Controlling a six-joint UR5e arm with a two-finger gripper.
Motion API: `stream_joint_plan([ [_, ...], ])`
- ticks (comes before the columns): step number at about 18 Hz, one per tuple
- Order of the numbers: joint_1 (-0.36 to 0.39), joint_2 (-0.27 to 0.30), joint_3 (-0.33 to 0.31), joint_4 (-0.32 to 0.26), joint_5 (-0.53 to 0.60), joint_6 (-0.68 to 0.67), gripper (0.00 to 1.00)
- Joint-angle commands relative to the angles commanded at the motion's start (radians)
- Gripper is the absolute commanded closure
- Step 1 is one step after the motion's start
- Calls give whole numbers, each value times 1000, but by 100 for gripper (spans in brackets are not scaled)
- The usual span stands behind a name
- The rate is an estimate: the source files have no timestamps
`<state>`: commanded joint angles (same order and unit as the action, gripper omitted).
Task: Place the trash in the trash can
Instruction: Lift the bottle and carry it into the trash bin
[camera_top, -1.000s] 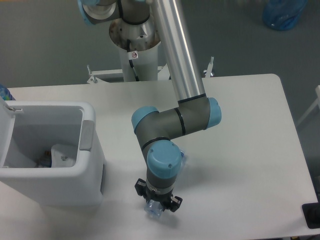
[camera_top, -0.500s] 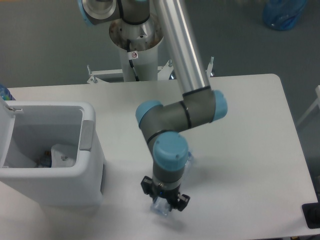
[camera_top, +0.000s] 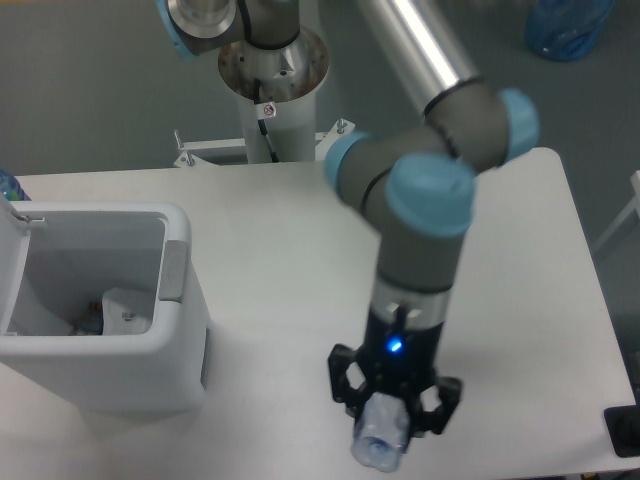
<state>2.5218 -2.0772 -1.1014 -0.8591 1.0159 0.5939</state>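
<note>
- One gripper (camera_top: 385, 425) hangs over the table's near edge, its black jaws closed around one crushed clear bluish plastic bottle (camera_top: 379, 443); the bottle's lower end sticks out below the jaws. It hangs clear of the table.
- The bottle looks crumpled, pale blue and see-through; its cap is not visible from here.
- A small blue light glows on the wrist just above the gripper.
- One white table (camera_top: 520, 300) carries everything.
- One trash can (camera_top: 110, 375) stands at the table's left side, well apart from the gripper: white, boxy, rounded corners, a grey panel on its right wall, the white lid (camera_top: 12, 262) swung up at the left. It is open on top.
- Inside the can lies one crumpled white wrapper (camera_top: 125, 305); beside it are smaller bits too blurred to name.
- One UR5e arm (camera_top: 440, 170) reaches down from its base at the far side.
- Compared with half a second ago, the arm has risen and swung right, and the bottle has come along in the jaws.
</note>
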Motion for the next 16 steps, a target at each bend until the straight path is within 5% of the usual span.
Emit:
stream_joint_plan([
  [8, -18, 91, -9, 12, -101, -187, 43],
  [16, -142, 187, -100, 12, -109, -315, 43],
])
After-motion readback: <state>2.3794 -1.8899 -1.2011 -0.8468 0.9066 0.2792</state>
